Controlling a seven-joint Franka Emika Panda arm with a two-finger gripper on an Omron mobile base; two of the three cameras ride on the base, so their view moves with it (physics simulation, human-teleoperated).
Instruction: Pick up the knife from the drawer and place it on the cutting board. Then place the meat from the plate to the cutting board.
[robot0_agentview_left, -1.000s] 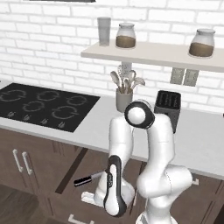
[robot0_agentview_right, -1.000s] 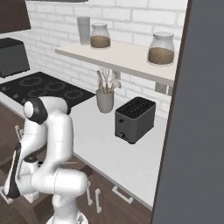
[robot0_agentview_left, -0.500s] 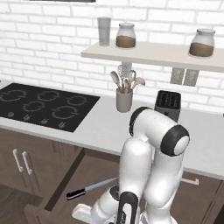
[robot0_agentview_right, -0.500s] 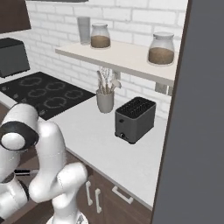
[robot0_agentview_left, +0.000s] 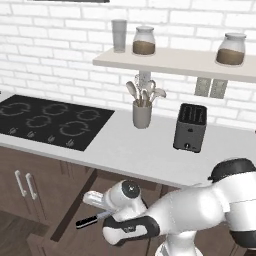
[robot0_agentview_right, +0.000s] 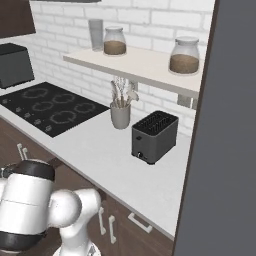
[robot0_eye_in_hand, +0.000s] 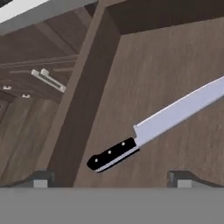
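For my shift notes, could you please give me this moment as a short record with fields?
stage: reaching for the knife, not yet gripped
knife: lies flat on the floor of the open drawer, black handle toward the fingers
gripper: fingers wide apart, above the handle, holding nothing
counter: toaster, utensil crock, cooktop

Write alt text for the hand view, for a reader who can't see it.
A knife with a black handle and long silver blade lies loose on the wooden floor of an open dark brown drawer, handle toward the camera. The open pincer hovers above it, its two tips spread wide on either side of the handle, touching nothing.
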